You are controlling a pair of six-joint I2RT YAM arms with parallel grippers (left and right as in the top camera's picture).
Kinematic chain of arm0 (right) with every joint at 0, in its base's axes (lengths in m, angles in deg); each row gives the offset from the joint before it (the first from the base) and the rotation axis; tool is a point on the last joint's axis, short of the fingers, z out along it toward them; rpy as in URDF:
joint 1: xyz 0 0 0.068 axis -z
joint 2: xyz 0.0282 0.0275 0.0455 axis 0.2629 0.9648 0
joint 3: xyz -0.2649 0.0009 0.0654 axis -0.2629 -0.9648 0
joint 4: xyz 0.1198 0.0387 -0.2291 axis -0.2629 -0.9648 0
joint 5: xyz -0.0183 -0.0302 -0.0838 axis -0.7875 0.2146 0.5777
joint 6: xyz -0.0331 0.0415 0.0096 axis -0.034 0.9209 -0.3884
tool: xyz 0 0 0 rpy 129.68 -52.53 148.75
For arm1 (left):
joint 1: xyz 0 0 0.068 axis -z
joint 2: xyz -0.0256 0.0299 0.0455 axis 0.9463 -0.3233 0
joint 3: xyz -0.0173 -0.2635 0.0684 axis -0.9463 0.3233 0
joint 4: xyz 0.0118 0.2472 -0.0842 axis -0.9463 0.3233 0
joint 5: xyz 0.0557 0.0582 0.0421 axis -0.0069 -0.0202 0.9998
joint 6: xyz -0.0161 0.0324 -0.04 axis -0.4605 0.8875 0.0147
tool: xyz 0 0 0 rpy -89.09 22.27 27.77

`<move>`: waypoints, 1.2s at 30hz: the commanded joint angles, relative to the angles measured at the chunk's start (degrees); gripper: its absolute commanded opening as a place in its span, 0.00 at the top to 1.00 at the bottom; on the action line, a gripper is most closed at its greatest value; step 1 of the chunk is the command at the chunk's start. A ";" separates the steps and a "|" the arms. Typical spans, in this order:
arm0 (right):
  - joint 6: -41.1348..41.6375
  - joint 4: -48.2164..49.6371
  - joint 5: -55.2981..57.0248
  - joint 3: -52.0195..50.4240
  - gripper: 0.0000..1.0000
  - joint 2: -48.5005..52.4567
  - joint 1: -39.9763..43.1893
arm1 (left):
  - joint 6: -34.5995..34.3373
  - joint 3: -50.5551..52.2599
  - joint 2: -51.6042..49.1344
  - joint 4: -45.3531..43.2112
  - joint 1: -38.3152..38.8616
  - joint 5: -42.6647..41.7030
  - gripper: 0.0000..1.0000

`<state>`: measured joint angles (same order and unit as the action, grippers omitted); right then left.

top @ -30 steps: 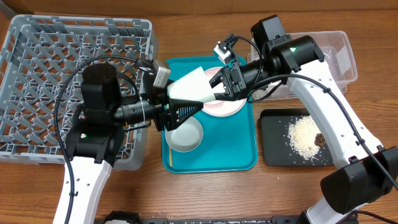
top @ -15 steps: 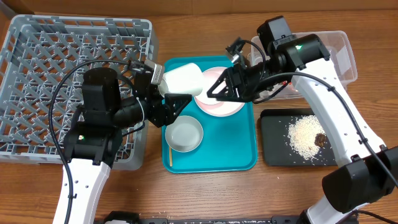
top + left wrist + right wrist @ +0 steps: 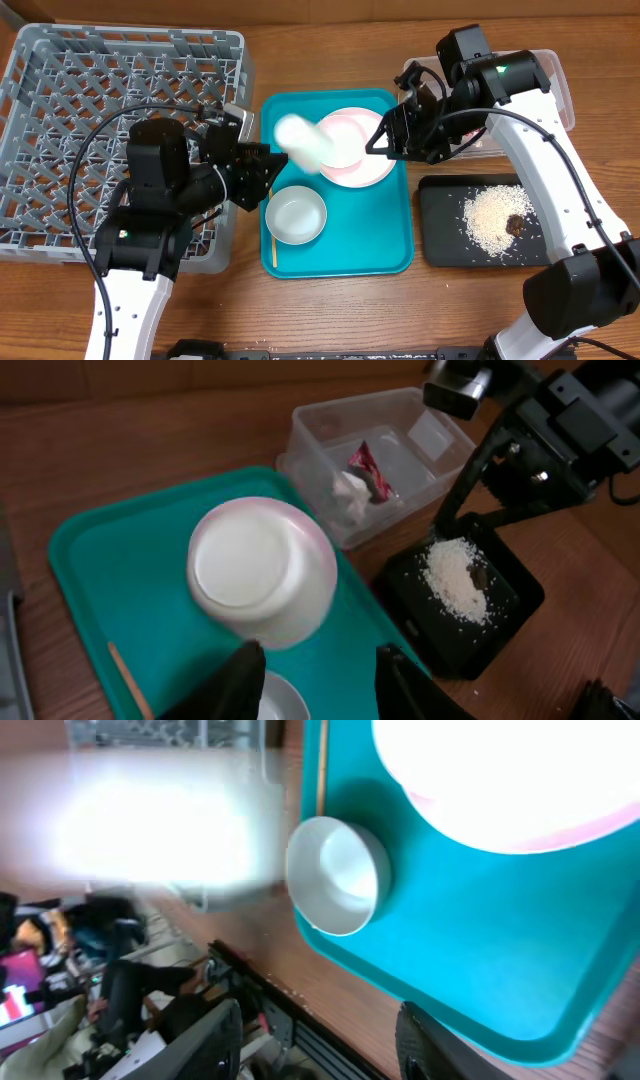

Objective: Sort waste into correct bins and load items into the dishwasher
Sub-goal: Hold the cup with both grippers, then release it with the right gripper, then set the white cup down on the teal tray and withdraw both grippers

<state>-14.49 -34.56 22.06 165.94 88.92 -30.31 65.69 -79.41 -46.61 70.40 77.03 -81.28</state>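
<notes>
Overhead, the left end effector (image 3: 318, 660) reaches out from the large square grey lattice dish rack (image 3: 110, 90) toward the teal tray (image 3: 380, 250) in the middle of the desk (image 3: 330, 320). Its fingers are spread apart with nothing between them. The small white cup (image 3: 262, 570) sits just past the tips, its underside facing the wrist camera, over the teal tray. From above it shows only as a white blur, and I cannot tell whether it touches the tray.

The right end effector (image 3: 320, 1012) is likewise released, fingers wide and empty, hovering by the right edge of the large round pale pink-white plate (image 3: 355, 160), which lies on the teal tray. The pale grey bowl (image 3: 296, 215) stands on the tray's front left part, with the thin wooden stick (image 3: 271, 250) lying along the left edge.

Off to the right, the clear rectangular plastic tub (image 3: 320, 430) holds the crinkled red wrapper (image 3: 368, 463) and the crumpled white paper scrap (image 3: 348, 492). Just in front of it, the flat black tray (image 3: 440, 240) carries loose white rice grains (image 3: 488, 210) and a small brown food lump (image 3: 514, 224).
</notes>
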 commanded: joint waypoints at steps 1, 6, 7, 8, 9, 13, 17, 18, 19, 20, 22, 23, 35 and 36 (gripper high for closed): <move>-0.37 -0.66 2.67 -0.02 0.49 -0.50 0.55 | 1.40 -0.85 2.23 1.20 -0.31 3.26 0.60; -0.37 -1.55 2.64 -0.02 0.49 -0.50 2.27 | 1.40 -0.85 2.51 4.28 -0.31 5.31 0.59; -0.37 -1.66 2.64 -0.02 0.49 -0.50 2.49 | 1.40 -0.85 2.51 4.92 -0.31 6.01 0.59; -0.37 -1.66 2.64 -0.02 0.49 -0.50 2.64 | 1.40 -0.85 2.51 5.46 -0.31 6.54 0.57; -0.42 -1.64 2.64 -0.02 0.49 -0.50 2.69 | 1.40 -0.85 2.51 5.90 -0.31 6.93 0.55; -1.73 -1.57 3.02 -0.02 0.47 -0.50 2.67 | 1.38 -0.85 2.51 7.06 -0.31 8.41 0.46; -1.70 -1.40 4.68 -0.02 0.47 -0.50 2.67 | 1.36 -0.85 2.51 7.50 -0.31 8.48 0.39; -1.70 -1.33 5.03 -0.02 0.46 -0.50 2.67 | 1.31 -0.85 2.51 7.63 -0.31 8.46 0.39; -1.70 -1.18 5.03 -0.02 0.46 -0.50 2.67 | 1.16 -0.85 2.51 7.76 -0.31 8.46 0.39; -1.70 -0.90 5.03 -0.02 0.46 -0.50 2.67 | 1.14 -0.85 2.51 7.85 -0.31 8.46 0.38; -1.73 0.09 5.05 -0.02 0.44 -0.50 2.47 | 1.14 -0.85 2.51 7.98 -0.31 8.46 0.38; -1.73 0.79 5.33 -0.02 0.44 -0.50 2.25 | 1.11 -0.85 2.51 8.00 -0.31 8.46 0.36; -11.02 14.58 17.97 -0.02 0.27 -0.50 -5.05 | -7.04 -1.03 2.58 14.73 -2.64 14.23 0.27; -10.43 15.52 19.61 -0.02 0.26 -0.48 -5.53 | -7.85 -1.20 2.58 15.72 -3.37 15.61 0.25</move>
<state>-22.01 -20.44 35.65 165.94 88.92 -34.57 62.20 -79.41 -44.97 84.80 75.50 -70.70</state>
